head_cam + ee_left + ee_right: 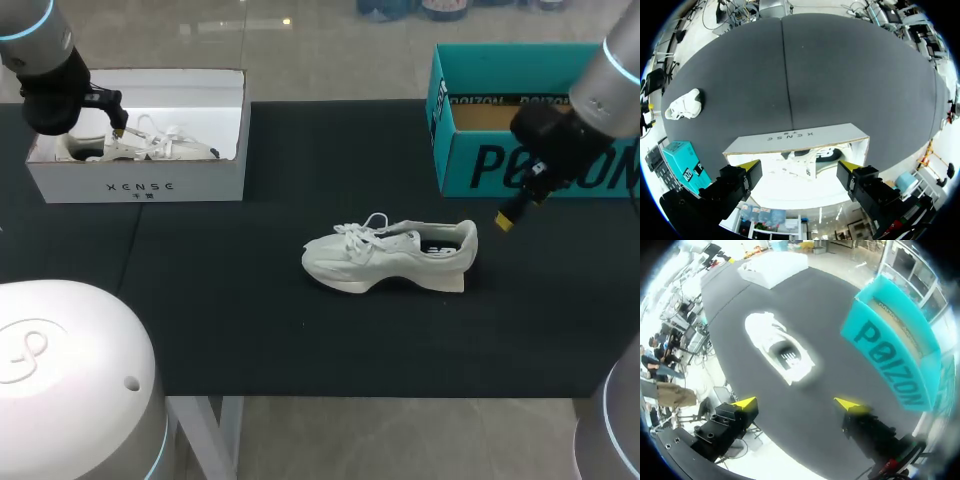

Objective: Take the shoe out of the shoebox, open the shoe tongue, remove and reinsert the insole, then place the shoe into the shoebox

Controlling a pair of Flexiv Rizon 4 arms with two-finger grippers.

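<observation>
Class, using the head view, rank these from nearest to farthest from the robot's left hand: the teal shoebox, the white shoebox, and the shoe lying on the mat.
1. The white shoebox, far left: the left hand is at its opening.
2. The shoe on the mat, mid-table.
3. The teal shoebox, far right.

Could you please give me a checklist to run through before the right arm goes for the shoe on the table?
1. Shoe stands on its sole on the table, outside both boxes: ok.
2. Right gripper open, empty, apart from the shoe: ok.
3. Left gripper open at the white shoebox, off the path: ok.
4. Insole shows in the shoe's opening: ok.
5. Teal shoebox lidless: ok; empty: cannot tell.
</observation>
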